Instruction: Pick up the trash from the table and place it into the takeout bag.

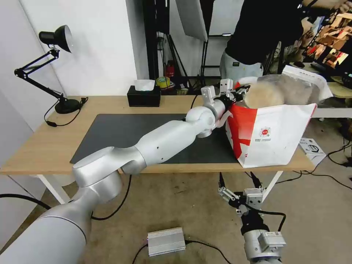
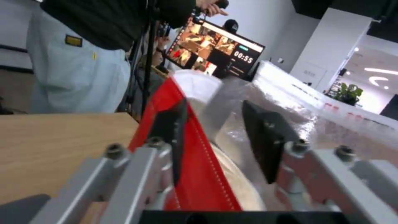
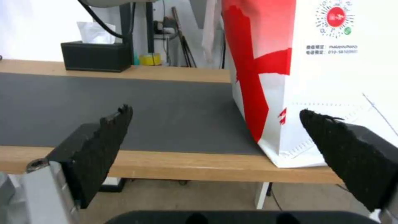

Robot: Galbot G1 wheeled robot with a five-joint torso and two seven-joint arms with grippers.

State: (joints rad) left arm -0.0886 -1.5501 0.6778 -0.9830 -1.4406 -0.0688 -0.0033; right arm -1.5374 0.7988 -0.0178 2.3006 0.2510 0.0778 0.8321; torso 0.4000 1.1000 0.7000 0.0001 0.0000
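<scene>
The takeout bag [image 1: 271, 135] stands at the right end of the table [image 1: 44, 146], its white and red wall also filling part of the right wrist view [image 3: 331, 77]. A beige pulp-fibre bowl [image 1: 262, 95], one piece of the trash, lies tilted in the bag's foil-lined mouth. My left arm reaches across the dark mat [image 1: 121, 132] to the bag's near rim. There my left gripper [image 1: 240, 90] [image 2: 215, 105] is open, its fingers astride the red bag wall [image 2: 199, 161], with the bowl's pale edge [image 2: 244, 186] just beyond. My right gripper [image 1: 238, 180] [image 3: 215, 112] is held open in front of the table's front edge.
A black tissue box [image 1: 143, 96] [image 3: 93, 56] and a black desk lamp [image 1: 58, 73] stand along the table's far side. A person [image 1: 256, 36] stands behind the bag. On the floor lie a silver box [image 1: 165, 241], a white carton [image 1: 311, 148] and cables.
</scene>
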